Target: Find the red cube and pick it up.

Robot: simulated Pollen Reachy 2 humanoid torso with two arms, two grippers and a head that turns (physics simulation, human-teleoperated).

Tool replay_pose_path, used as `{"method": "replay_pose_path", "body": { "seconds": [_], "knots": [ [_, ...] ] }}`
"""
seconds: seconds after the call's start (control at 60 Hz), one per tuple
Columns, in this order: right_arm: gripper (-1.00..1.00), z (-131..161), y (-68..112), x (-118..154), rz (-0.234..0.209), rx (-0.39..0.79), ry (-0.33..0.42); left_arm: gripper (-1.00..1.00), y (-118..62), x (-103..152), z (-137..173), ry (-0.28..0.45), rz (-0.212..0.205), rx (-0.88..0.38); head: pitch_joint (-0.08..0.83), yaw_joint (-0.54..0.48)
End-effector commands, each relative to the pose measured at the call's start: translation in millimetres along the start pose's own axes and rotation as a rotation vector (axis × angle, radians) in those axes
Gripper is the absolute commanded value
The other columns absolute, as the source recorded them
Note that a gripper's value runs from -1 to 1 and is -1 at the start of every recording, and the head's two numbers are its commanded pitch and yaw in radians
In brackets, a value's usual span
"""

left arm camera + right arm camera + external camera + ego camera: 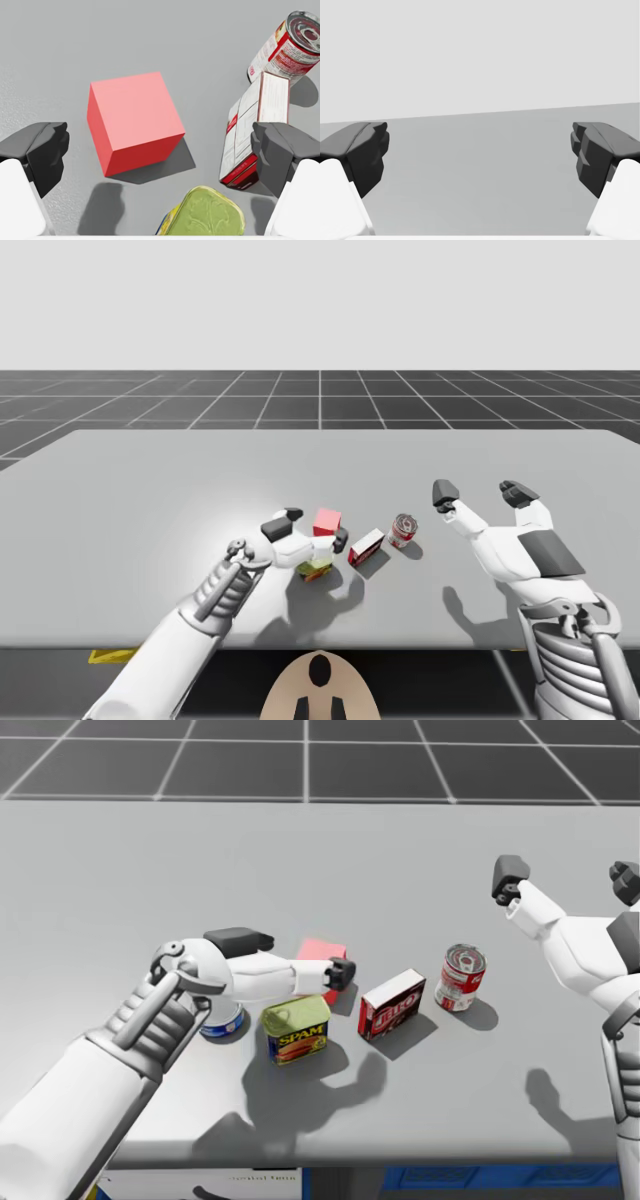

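The red cube (132, 120) is resting on the surface (150, 490), near the middle of its near edge, not yet lifted. The approach step appears to be in hand: the left gripper (160, 150) is hovering over the cube, fingers spread wide, touching nothing. The next move is calling for descent, then closure, clearing the red-and-white box (255, 130) beside one finger. The right gripper (481, 492) is hanging apart, fingers spread, holding nothing.

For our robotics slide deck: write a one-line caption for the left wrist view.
Open left gripper poised above the untouched red cube; green-topped tin, red-and-white box and red-and-white can close by.
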State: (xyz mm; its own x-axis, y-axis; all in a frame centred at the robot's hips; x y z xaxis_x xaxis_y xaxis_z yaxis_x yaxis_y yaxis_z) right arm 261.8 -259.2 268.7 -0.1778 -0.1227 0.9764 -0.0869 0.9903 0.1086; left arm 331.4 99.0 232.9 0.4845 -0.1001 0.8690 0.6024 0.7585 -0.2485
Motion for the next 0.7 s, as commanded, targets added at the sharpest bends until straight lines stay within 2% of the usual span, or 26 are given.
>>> {"method": "replay_pose_path", "body": {
  "seconds": [0.017, 0.1, 0.267, 0.6, 0.7],
  "knots": [
    [-1.0, 1, -0.1, 1, -0.005, 0.002, -0.001, -1.0, -13.2, -2, -33, 0.186, 0.075, 0.175, 0.621, -0.03],
    [-1.0, 1, -0.5, 1, -0.009, 0.002, -0.002, -1.0, -13.6, -4, -45, 0.198, 0.093, 0.193, 0.623, -0.04],
    [-1.0, 2, -0.5, 2, -0.012, 0.004, -0.002, -1.0, -19.1, -6, -60, 0.217, 0.083, 0.231, 0.622, -0.04],
    [-1.0, 2, -1.6, 4, -0.019, 0.008, -0.005, -1.0, -34.5, -4, -83, 0.267, 0.024, 0.294, 0.615, -0.04],
    [-1.0, 3, -2.2, 4, -0.022, 0.009, -0.006, -1.0, -39.5, -4, -87, 0.3, -0.009, 0.315, 0.616, -0.03]
  ]
}}
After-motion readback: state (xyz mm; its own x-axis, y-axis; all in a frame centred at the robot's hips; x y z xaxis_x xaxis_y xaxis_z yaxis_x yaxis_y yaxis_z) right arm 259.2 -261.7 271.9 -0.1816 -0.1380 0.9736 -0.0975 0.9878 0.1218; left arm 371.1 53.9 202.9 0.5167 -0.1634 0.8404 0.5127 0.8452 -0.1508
